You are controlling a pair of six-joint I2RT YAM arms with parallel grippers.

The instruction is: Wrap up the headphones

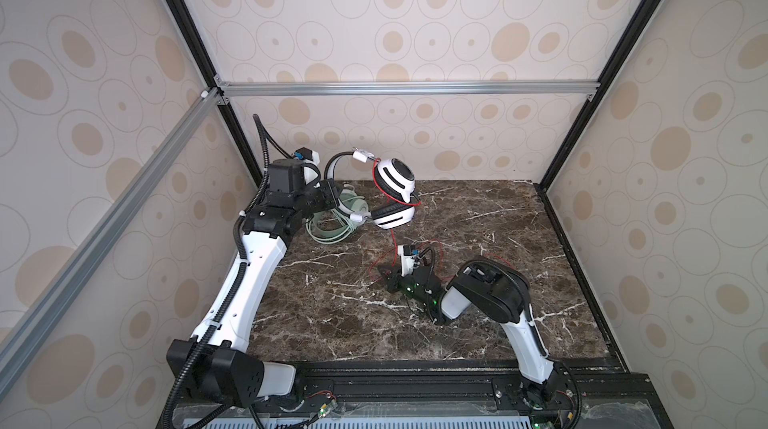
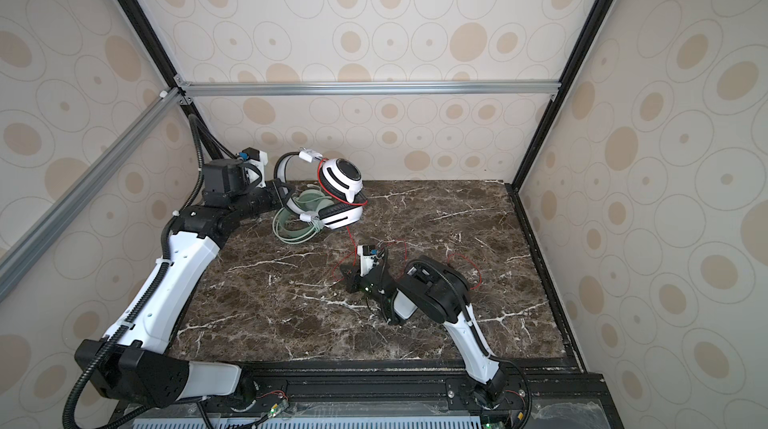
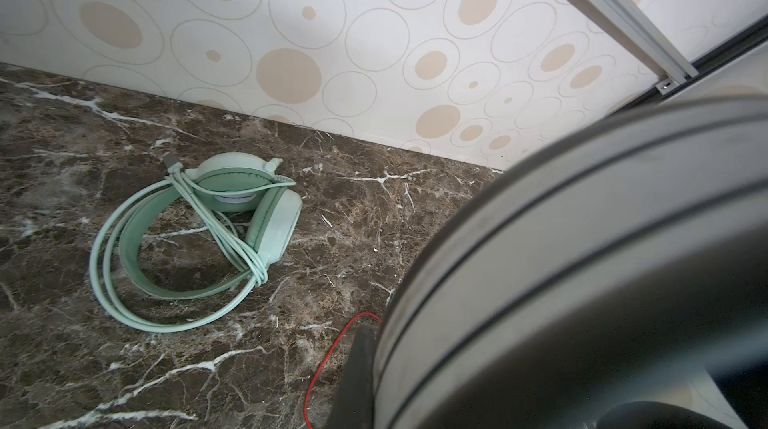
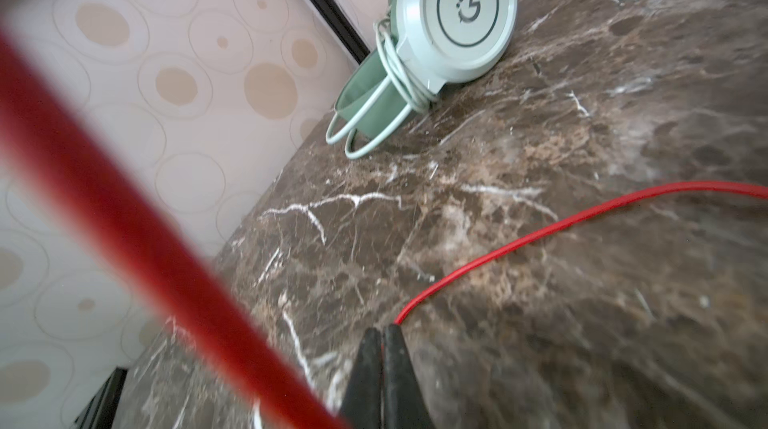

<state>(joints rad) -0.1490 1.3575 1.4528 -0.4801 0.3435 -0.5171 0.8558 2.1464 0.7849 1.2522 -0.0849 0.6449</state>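
Headsets two, mint headset [image 3: 272,227], white headset [image 1: 392,183], red cable [image 4: 540,231]

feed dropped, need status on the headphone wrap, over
Left gripper shut on white headset, held up by its band. Right gripper shut on red cable, slack strewn over table. Green headset already wrapped, beside left gripper, clear of cable.

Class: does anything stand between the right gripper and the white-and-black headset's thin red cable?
Nothing visible does. The right gripper is shut on the thin red cable down at the brown marble tabletop; the mint-green headset lies apart.
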